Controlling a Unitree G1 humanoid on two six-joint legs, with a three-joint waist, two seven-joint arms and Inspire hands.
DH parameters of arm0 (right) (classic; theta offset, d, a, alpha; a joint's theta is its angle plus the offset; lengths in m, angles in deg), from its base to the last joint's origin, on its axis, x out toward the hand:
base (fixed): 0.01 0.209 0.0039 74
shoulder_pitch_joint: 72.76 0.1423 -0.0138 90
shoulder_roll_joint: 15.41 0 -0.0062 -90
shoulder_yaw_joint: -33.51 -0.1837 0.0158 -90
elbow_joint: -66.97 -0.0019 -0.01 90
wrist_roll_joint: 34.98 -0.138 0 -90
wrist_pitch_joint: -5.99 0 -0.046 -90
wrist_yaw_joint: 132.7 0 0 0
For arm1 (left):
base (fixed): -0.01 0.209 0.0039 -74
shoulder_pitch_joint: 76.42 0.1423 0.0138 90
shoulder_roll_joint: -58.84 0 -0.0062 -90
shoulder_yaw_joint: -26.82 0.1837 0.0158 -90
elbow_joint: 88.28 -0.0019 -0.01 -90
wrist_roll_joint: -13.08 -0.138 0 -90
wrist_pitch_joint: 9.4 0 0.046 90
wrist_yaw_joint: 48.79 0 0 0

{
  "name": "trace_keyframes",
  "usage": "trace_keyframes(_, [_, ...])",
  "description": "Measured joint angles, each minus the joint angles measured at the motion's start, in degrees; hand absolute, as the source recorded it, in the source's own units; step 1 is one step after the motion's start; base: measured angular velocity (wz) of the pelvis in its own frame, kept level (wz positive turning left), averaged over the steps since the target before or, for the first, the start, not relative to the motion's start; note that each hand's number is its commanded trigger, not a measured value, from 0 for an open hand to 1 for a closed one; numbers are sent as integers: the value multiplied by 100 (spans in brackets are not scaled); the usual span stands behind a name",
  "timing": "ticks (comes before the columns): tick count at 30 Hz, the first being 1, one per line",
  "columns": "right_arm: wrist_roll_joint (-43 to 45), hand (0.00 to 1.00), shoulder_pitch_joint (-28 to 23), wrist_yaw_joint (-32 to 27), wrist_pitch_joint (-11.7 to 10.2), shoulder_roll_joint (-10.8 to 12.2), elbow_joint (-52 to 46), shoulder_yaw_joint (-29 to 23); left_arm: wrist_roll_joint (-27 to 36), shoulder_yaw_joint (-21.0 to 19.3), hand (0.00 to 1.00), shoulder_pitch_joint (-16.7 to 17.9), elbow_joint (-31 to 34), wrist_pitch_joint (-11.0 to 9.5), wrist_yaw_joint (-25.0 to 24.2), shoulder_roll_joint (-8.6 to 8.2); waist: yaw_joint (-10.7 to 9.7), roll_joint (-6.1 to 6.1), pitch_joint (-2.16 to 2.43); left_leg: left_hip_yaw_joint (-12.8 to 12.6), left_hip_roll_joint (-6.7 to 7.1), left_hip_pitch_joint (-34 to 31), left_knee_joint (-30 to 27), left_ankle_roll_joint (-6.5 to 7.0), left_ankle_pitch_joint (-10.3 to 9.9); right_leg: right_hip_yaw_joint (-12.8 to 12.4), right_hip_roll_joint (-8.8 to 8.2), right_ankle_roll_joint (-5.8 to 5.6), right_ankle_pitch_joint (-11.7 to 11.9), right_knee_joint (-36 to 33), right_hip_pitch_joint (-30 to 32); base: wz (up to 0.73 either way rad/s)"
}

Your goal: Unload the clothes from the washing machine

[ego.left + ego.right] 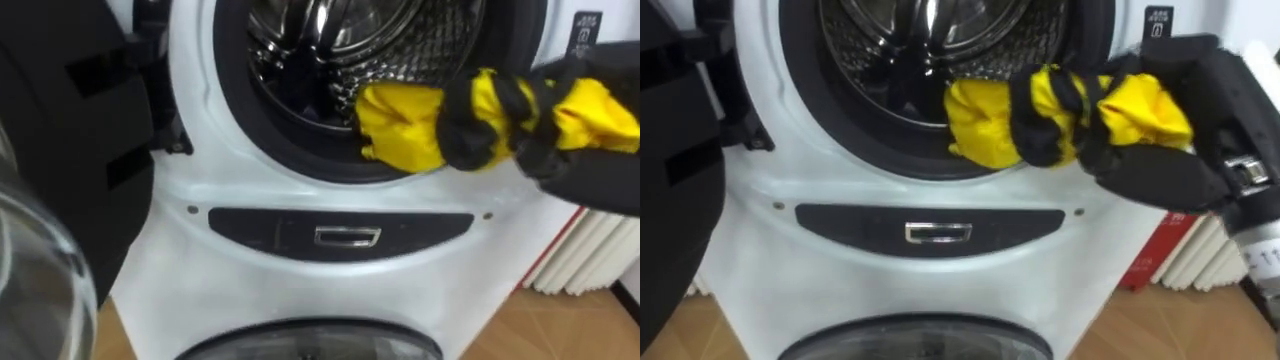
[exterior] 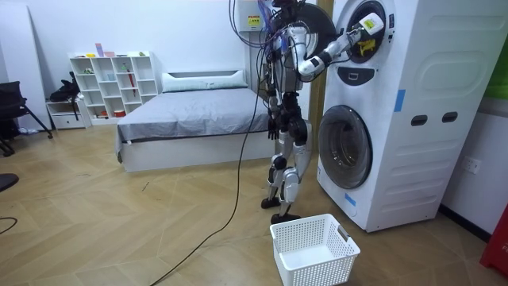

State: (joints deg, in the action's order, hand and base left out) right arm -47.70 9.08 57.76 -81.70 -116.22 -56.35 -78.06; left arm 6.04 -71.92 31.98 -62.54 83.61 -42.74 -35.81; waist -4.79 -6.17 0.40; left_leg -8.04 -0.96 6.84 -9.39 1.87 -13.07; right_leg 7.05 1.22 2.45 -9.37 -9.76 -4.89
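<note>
Stacked washing machine (image 2: 413, 143) faced by standing robot; upper drum (image 1: 330, 40) open. White basket (image 2: 317, 266) seen on floor, 6 o'clock of robot in room view. Yellow cloth (image 1: 400, 125) gripped at 4 o'clock of drum rim by right hand (image 1: 485, 130), fingers clenched round it. Step judged: extraction. Next: cloth to be drawn clear, lowered toward basket.

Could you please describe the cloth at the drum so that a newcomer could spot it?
Start at the tall white stack of washing machines and look at the upper drum opening. At its lower right rim sits a crumpled cloth, gripped by the black fingers of the right hand. It is the only bright yellow thing there.
</note>
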Motion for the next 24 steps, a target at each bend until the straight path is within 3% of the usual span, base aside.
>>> trace_keyframes(6, [-63,100,-350,-31,1,17,-7,-43,-213,-4,0,-83,14,22,0,4,-60,25,-10,-376,-82,72,19,-43,-61,-379,110,35,32,-37,153,-34])
trace_keyframes(9, [-120,100,-437,-32,15,17,-12,-190,-263,-3,0,-158,15,54,0,18,-181,31,-14,-696,-160,103,24,-80,-99,-609,190,71,60,-103,255,-49])
trace_keyframes(11, [-130,100,-658,-43,23,18,-9,-488,-274,-13,0,-260,17,58,-14,44,-305,53,-25,-949,-234,152,23,-129,-143,-842,290,106,117,-102,293,-57])
trace_keyframes(15, [-143,100,-900,-91,27,24,76,-606,-256,-2,0,-438,25,58,-55,117,-507,91,-40,-1419,-342,258,22,-211,-197,-1281,453,159,178,-122,383,-71])
trace_keyframes(17, [-138,100,-932,-95,30,26,247,-657,-216,31,0,-659,25,57,-62,176,-706,105,-57,-1730,-391,272,22,-256,-226,-1520,545,173,191,-204,510,-65])
trace_keyframes(19, [-110,100,-1025,-54,77,28,320,-656,-194,116,0,-780,27,35,-70,237,-749,91,-46,-2002,-433,278,20,-290,-255,-1786,641,189,216,-241,611,-75])
trace_keyframes(21, [-109,100,-1112,42,170,40,346,-666,-222,178,0,-924,25,17,-73,259,-802,139,-67,-2212,-448,275,-18,-320,-273,-1990,724,198,255,-292,707,-79])
trace_keyframes(24, [-115,100,-1140,273,213,259,506,-635,-180,475,0,-1135,23,12,-170,247,-890,198,-55,-2520,-467,279,-50,-337,-282,-2302,827,198,322,-293,795,-58])
